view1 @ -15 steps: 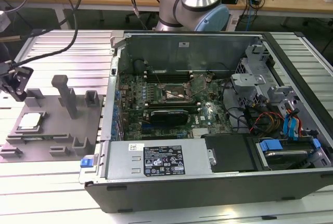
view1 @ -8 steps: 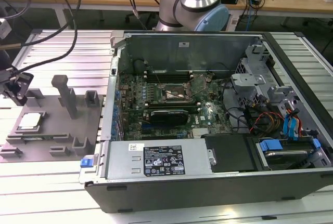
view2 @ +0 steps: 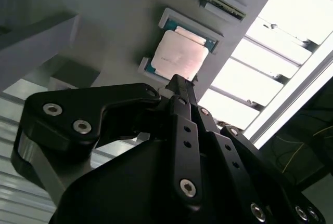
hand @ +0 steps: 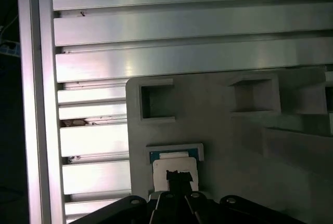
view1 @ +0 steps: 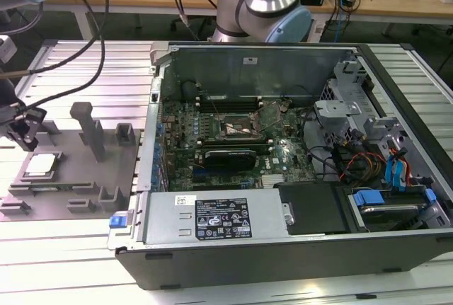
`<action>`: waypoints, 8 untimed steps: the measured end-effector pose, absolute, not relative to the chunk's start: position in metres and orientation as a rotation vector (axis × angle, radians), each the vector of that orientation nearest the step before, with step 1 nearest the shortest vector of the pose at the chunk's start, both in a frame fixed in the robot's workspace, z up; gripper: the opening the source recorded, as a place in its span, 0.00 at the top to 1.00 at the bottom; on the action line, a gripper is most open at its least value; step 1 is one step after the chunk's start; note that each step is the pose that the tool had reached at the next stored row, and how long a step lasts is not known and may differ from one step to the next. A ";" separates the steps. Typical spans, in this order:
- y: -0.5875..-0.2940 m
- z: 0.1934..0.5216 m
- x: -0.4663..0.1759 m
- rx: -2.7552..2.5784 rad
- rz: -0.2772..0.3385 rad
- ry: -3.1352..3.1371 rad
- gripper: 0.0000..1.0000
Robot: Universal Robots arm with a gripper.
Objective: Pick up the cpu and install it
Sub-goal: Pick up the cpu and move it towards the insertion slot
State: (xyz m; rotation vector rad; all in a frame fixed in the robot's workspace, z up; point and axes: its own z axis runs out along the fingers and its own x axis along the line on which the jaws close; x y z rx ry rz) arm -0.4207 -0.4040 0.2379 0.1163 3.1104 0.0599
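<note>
Flat, square, silver-grey metal cpu lies shiny side up in a grey fixture recess, at the exterior view's left.

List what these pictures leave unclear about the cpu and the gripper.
1. Contact: in both wrist views the gripper covers the near edge of the cpu, so touching or hovering above it cannot be told there.
2. Exterior view: the cpu is too small to show the exact size of the gap to the gripper.
3. Exterior view: the socket is too small to show its contacts.
</note>
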 end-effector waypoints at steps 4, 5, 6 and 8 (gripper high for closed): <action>-0.413 0.231 -0.421 0.116 0.060 3.114 0.89; -0.414 0.230 -0.421 0.115 0.060 3.115 0.89; -0.414 0.227 -0.420 0.114 0.060 3.116 0.89; -0.414 0.223 -0.419 0.110 0.060 3.117 0.89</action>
